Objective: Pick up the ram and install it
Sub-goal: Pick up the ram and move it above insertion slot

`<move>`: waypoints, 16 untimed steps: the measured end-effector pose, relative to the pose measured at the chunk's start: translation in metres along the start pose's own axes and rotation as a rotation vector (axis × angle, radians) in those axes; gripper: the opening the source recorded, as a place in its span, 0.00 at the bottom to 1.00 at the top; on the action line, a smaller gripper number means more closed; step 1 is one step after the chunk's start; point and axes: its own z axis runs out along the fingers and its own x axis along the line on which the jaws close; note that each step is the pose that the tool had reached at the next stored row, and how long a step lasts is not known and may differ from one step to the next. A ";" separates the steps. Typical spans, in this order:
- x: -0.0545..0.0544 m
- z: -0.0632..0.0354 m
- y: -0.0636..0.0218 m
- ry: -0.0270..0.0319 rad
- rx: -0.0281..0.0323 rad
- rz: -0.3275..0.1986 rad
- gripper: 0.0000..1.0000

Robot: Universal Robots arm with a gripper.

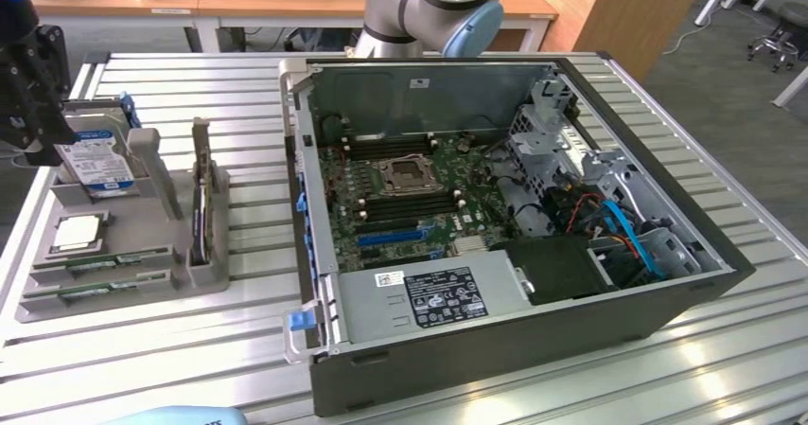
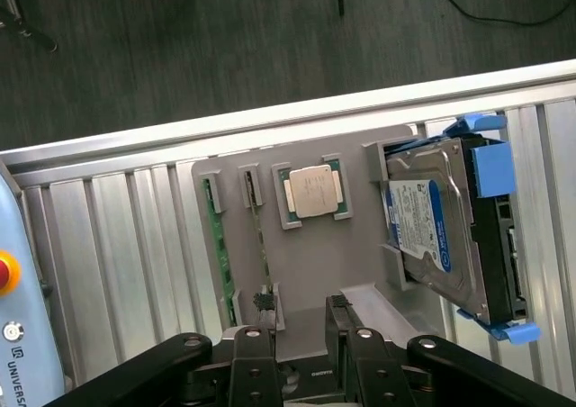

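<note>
Two ram sticks, thin green boards, lie on edge in slots of a grey holder tray [image 1: 151,283]; the front stick [image 1: 95,291] and the one behind it [image 1: 108,261] sit near the tray's front. In the wrist view the same sticks [image 2: 219,254] [image 2: 261,245] run side by side in the tray [image 2: 360,281]. My black gripper [image 1: 36,132] hangs above the tray's far end at the exterior view's left, beside the hard drive. The gripper [image 2: 304,339] is open, with bare tray between its fingers [image 2: 255,357], and touches nothing.
A silver processor chip [image 2: 312,193] and a blue-labelled hard drive [image 2: 441,227] share the tray. A dark card [image 1: 200,193] stands on edge at the tray's side. The open computer case [image 1: 505,349] lies at the exterior view's right, motherboard [image 1: 404,207] exposed with dark memory slots around its socket [image 1: 407,174].
</note>
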 end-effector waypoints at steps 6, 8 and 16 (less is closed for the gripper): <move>0.000 0.0002 0.0000 0.0000 0.0000 0.000 0.35; 0.000 0.0003 0.0000 -0.0002 0.0002 0.000 0.35; 0.005 0.0000 -0.0008 0.0000 0.0000 0.000 0.35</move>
